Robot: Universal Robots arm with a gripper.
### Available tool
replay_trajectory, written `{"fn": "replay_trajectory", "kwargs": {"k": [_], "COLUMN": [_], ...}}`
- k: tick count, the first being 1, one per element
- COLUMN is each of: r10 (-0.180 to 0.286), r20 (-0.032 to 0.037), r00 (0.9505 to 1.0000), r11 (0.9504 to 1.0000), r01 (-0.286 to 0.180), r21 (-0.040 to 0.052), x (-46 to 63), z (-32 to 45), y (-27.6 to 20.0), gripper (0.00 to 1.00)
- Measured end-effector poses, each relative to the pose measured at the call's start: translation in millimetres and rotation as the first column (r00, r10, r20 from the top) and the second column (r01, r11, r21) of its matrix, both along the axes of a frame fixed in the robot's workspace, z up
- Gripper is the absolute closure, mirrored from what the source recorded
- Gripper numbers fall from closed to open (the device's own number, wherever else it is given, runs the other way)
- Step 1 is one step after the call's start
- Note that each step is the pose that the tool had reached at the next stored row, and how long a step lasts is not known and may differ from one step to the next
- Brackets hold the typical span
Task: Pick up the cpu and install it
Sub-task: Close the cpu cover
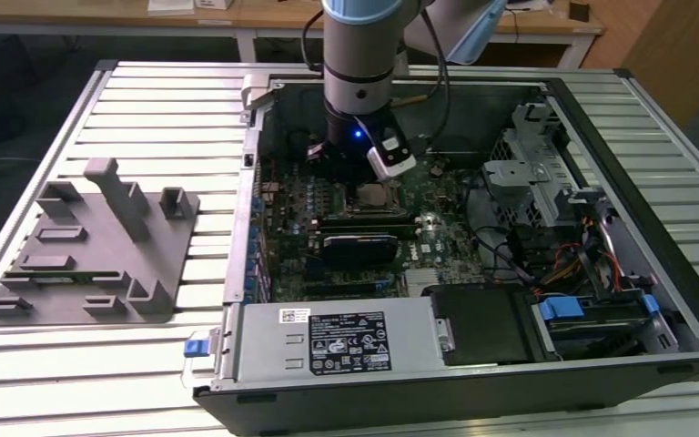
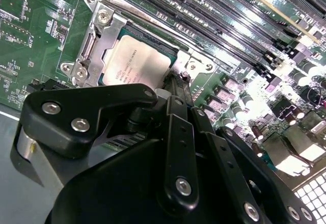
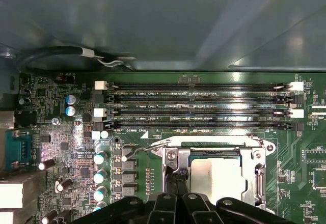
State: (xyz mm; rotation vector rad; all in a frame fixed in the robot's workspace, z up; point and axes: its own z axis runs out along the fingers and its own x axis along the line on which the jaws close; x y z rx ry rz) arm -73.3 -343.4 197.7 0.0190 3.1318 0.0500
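Exterior view: open computer case (image 1: 641, 273) lies on the slatted table (image 1: 143, 91), covering its middle and the exterior view's right side; a grey fixture (image 1: 95, 246) sits near the table's edge at the exterior view's left. The arm reaches down into the case. The cpu (image 2: 135, 66) lies flat in the metal-framed socket (image 2: 97, 35) on the motherboard (image 3: 305, 152). The pincer (image 2: 175, 89) hangs right at the cpu's edge. The pincer is closed.

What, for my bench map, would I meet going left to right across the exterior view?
Grey fixture block → end effector → metal drive cage → blue clip.
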Motion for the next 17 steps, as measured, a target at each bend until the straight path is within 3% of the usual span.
{"fn": "replay_trajectory", "kwargs": {"k": [9, 17], "r10": [0.0, 0.0], "r20": [0.0002, 0.0004], "r00": [1.0, 1.0], "r11": [1.0, 1.0], "r01": [0.0, 0.0], "r21": [0.0001, 0.0001], "x": [0.0, 0.0], "z": [4.4, 16.0], "y": [0.0, 0.0], "gripper": [0.89, 0.89]}}
